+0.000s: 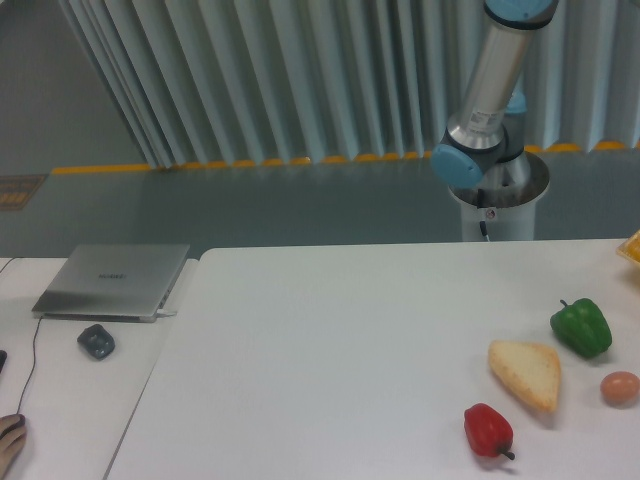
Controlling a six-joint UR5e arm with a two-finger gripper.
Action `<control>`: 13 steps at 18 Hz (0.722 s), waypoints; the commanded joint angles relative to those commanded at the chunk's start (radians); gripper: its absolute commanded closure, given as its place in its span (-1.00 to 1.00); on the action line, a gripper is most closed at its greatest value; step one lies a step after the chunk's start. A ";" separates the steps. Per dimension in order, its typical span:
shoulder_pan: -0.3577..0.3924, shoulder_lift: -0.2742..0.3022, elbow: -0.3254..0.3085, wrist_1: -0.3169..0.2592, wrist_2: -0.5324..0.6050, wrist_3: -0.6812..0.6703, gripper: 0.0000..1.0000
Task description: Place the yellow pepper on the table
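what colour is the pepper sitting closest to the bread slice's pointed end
Red. The red pepper lies just left of the bread on the table, clear in the fixed camera view.

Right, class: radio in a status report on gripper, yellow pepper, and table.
Gripper out of view. Yellow pepper barely visible at right edge. Table holds green pepper, bread.

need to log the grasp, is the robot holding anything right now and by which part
Cannot be told: the gripper is out of the picture. Only a sliver of the yellow pepper shows at the right edge above the table, so any hold on it is hidden.
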 joint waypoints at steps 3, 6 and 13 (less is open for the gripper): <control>-0.005 0.002 0.000 0.000 -0.002 0.070 0.21; -0.008 0.014 0.015 -0.006 0.002 0.080 0.71; -0.147 0.115 0.127 -0.172 -0.006 0.022 0.72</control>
